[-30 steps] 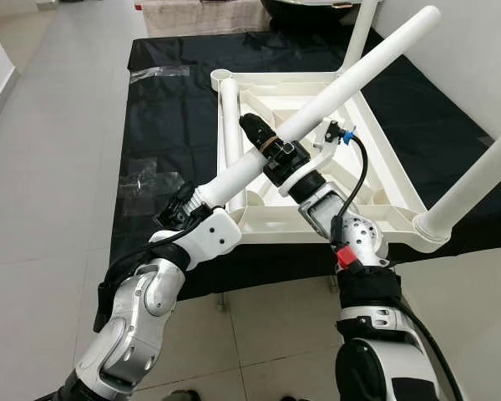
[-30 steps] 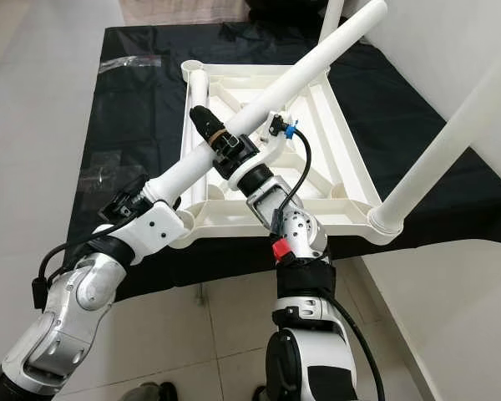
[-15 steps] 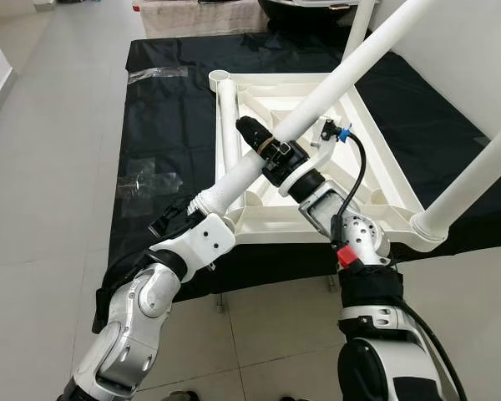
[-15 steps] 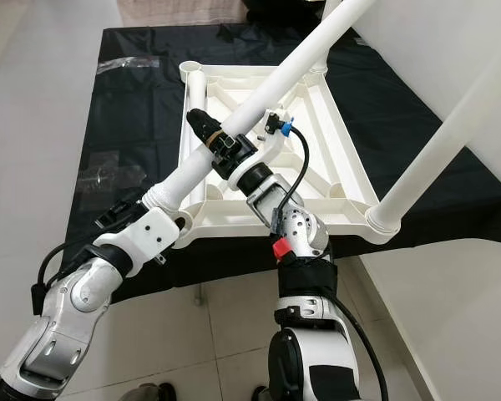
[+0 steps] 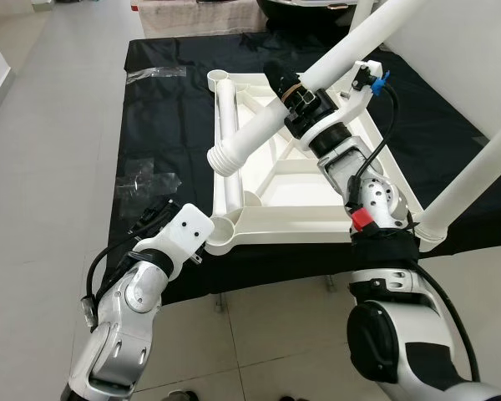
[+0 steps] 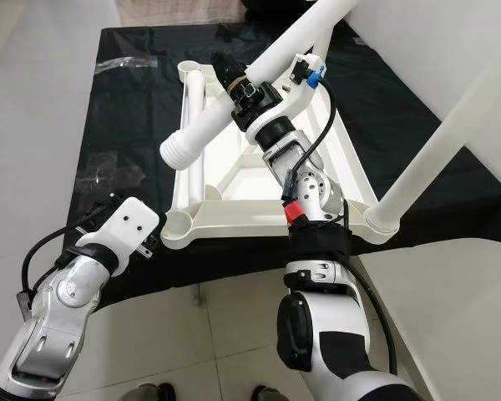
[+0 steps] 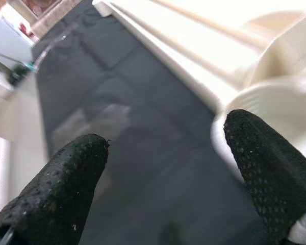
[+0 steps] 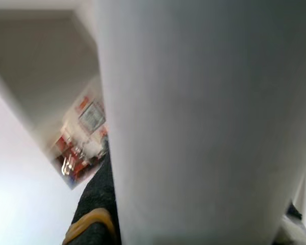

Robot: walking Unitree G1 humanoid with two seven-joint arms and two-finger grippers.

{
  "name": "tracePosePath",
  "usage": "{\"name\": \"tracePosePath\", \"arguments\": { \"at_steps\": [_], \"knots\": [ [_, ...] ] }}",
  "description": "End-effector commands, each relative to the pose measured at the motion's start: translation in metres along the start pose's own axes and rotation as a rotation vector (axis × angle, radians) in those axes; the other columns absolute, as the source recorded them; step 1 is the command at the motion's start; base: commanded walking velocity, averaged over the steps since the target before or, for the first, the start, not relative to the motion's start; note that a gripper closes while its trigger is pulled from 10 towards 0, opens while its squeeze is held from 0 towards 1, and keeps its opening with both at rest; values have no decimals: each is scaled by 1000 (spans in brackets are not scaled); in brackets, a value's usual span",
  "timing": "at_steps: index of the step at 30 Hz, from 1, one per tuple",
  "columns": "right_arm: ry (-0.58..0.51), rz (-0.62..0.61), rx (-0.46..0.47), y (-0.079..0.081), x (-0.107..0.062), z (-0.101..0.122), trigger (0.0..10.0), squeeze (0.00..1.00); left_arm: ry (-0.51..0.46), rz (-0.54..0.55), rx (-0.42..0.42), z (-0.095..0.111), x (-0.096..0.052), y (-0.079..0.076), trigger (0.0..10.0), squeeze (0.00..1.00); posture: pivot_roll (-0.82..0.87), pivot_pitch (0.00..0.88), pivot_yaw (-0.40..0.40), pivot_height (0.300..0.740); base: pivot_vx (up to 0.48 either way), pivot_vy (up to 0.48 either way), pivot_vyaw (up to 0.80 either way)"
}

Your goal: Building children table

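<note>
White plastic tabletop lying upside down on black sheet spread over work table, ribbed underside up, round leg sockets at corners. Near-left socket open, just beside left gripper. Left gripper low at near-left corner of tabletop, fingers spread wide with nothing between them; in the left wrist view, black sheet and rim of a white socket seen past the fingertips. Right gripper raised above middle of tabletop, pinched around white table leg, grip at roughly mid-length of the tube. Leg tilted: threaded, ribbed end pointing down and to the left, hanging in the air above left rail of tabletop, apart from near-left socket; other end rising far-right out of frame. In the right wrist view, blurred white tube close against the lens. One leg already standing in near-right corner socket, leaning up to the right. Another white tube lying along left rail of tabletop. Clear plastic wrap on sheet to the left. Grey tile floor left of sheet; white wall on right.
</note>
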State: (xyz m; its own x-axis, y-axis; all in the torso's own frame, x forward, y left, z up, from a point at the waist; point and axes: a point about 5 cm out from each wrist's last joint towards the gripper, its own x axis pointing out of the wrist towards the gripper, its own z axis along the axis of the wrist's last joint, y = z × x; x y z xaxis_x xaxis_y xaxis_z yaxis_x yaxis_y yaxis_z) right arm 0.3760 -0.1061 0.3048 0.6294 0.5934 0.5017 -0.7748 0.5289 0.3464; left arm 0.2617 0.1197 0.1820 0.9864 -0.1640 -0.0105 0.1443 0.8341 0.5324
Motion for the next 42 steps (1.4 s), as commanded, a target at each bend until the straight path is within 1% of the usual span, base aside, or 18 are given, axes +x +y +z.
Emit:
{"name": "tracePosePath", "arguments": {
  "at_steps": [1,2,3,4,6,7,9,11,14,19,26,32,34,36,37,39,40,42],
  "knots": [
    [97,149,-97,14,3,-9,10000,0,-43,-1,-85,7,-7,-5,10000,0,97,161,-70,740,0,0,0],
    [97,149,-97,14,3,-9,10000,0,-43,-1,-85,7,-7,-5,10000,0,97,161,-70,740,0,0,0],
    [133,162,-144,15,2,-14,10000,0,-68,-5,-160,12,-13,-12,10000,0,100,162,-73,740,0,0,0],
    [133,162,-144,15,2,-14,10000,0,-68,-5,-160,12,-13,-12,10000,0,100,162,-73,740,0,0,0],
    [139,110,-230,11,5,-19,10000,0,-93,44,-218,15,-25,-17,10000,0,101,162,-72,740,0,0,0],
    [123,26,-254,4,7,-20,10000,0,-109,62,-259,16,-34,-20,10000,0,103,159,-74,740,0,0,0],
    [116,-2,-258,2,7,-20,10000,0,-103,59,-270,15,-36,-22,10000,0,103,159,-74,740,0,0,0],
    [107,-10,-267,1,6,-23,10000,0,-69,23,-313,10,-41,-28,10000,0,104,159,-78,740,0,0,0],
    [104,-6,-269,2,6,-24,10000,0,-60,9,-326,8,-43,-30,10000,0,104,160,-77,740,0,0,0],
    [121,12,-268,3,2,-30,10000,0,-49,-58,-350,3,-55,-41,10000,0,100,150,-80,740,0,0,800],
    [129,25,-289,1,4,-29,10000,0,-17,-80,-355,-7,-64,-50,10000,0,100,145,-83,740,0,0,764],
    [158,48,-304,-4,2,-25,10000,0,27,-91,-380,-15,-67,-54,10000,0,100,139,-81,740,0,0,0],
    [180,75,-310,-5,1,-24,10000,0,31,-93,-386,-16,-67,-55,10000,0,99,136,-75,740,0,0,0],
    [247,124,-306,-10,-4,-23,10000,0,34,-109,-405,-17,-68,-56,10000,0,100,135,-76,740,0,0,0],
    [247,124,-306,-10,-4,-23,10000,0,34,-109,-405,-17,-68,-56,10000,0,100,135,-76,740,0,0,0],
    [306,209,-285,-16,-13,-17,10000,0,32,-122,-408,-17,-69,-57,10000,0,103,135,-74,740,0,0,0],
    [306,209,-285,-16,-13,-17,10000,0,32,-122,-408,-17,-69,-57,10000,0,103,135,-74,740,0,0,0],
    [328,290,-260,-18,-20,-8,10000,0,31,-128,-410,-18,-71,-58,10000,0,105,135,-72,740,0,0,0]
  ]
}}
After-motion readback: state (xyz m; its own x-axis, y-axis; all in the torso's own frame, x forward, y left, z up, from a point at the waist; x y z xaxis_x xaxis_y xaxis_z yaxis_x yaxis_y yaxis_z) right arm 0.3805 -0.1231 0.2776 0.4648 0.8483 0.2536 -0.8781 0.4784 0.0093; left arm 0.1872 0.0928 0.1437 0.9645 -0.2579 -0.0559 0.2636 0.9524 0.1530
